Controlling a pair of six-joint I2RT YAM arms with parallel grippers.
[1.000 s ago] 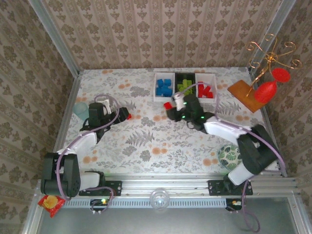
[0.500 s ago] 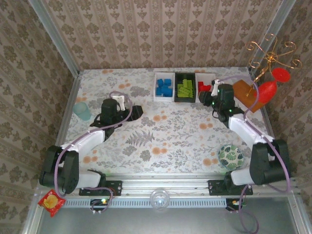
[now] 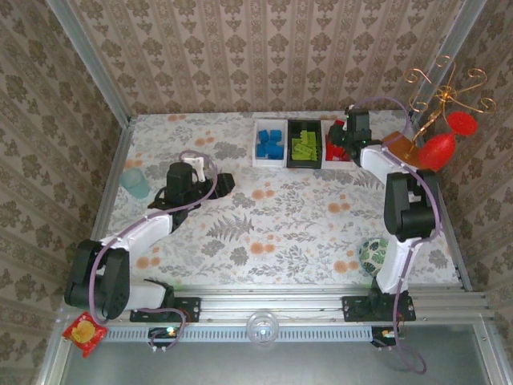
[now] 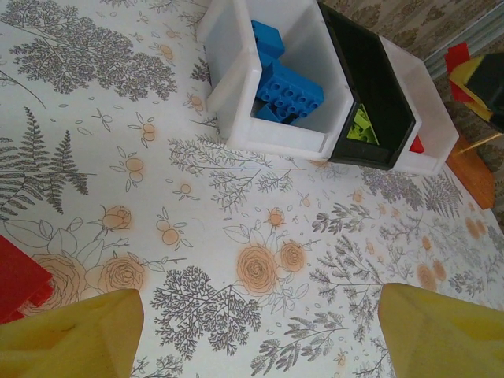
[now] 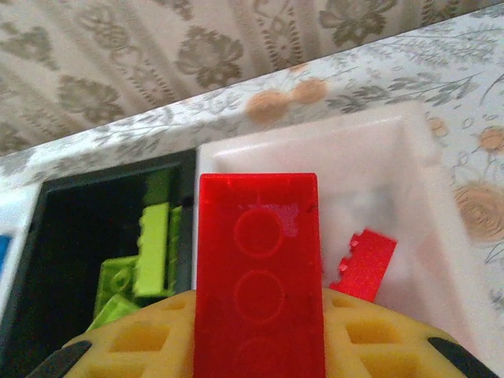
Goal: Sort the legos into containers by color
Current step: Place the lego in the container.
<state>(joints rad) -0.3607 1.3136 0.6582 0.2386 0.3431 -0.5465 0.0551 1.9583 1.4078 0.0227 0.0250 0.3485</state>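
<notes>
1. Swung over from the middle of the table (image 3: 240, 233) a second ago, the right arm (image 3: 407, 204) now reaches into the upper right of the top view. The left arm (image 3: 144, 228) has hardly shifted in the last half second.
2. Three bins stand side by side at upper centre. The left white bin (image 3: 255, 144) holds blue bricks (image 3: 270, 144), the black bin (image 3: 290, 144) holds lime bricks (image 3: 305, 145), and the right white bin (image 3: 324, 128) holds red ones.
3. Over that right white bin (image 5: 425, 197) the right gripper (image 5: 258, 339) is clamped on a red brick (image 5: 258, 268). The brick's long axis runs straight up the wrist frame toward the bin's far wall. The bin's open mouth lies directly ahead and a little right, with another red piece (image 5: 364, 264) already on its floor. The black bin sits to the left, so I judge that any drift leftward risks a wrong-colour drop.
4. In its wrist view the left gripper (image 4: 252, 331) stands wide with nothing between its fingers (image 4: 71, 331).
5. A loose red brick (image 4: 16, 279) lies at the lower left edge of that view, just beside the left finger. The left arm is plainly the nearer one for it, and the bins are well apart toward the upper right.
</notes>
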